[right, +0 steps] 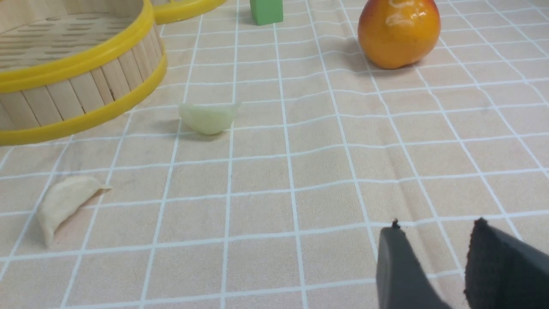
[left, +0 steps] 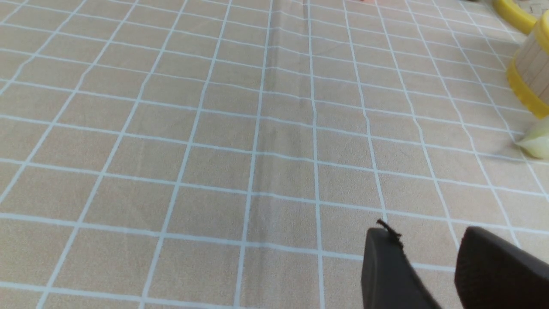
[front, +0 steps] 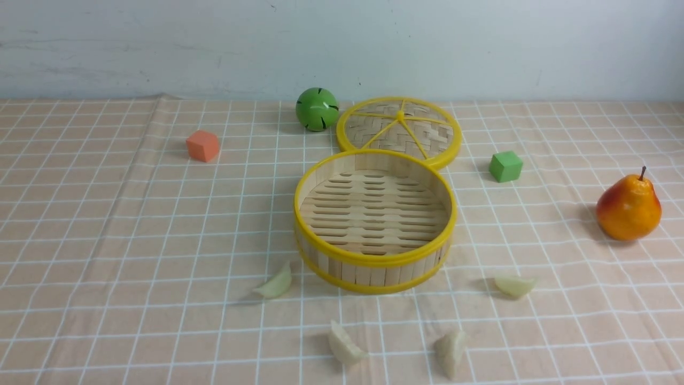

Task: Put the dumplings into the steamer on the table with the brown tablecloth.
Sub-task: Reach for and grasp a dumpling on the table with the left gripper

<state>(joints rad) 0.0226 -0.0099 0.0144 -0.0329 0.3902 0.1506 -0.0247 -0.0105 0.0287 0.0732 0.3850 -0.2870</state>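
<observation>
The steamer [front: 374, 274] stands empty mid-table on the brown tablecloth [front: 133, 240]. Several pale dumplings lie on the cloth in front of it: one at its left [front: 275, 283], two nearer the front [front: 344, 345] [front: 450, 350], one at its right [front: 514, 285]. Neither gripper shows in the front view. My left gripper [left: 424, 234] is open and empty over bare cloth; the steamer [left: 529, 81] and one dumpling [left: 536, 143] sit at that view's edge. My right gripper [right: 437, 226] is open and empty, apart from two dumplings [right: 209, 118] [right: 64, 204] and the steamer [right: 64, 98].
The flat woven lid [front: 398, 131] lies behind the steamer, touching it. A green ball [front: 317, 108] is behind left, an orange cube [front: 203, 145] far left, a green cube [front: 505, 166] right, and an orange pear [front: 629, 206] at far right. A crease [left: 274, 107] runs through the cloth.
</observation>
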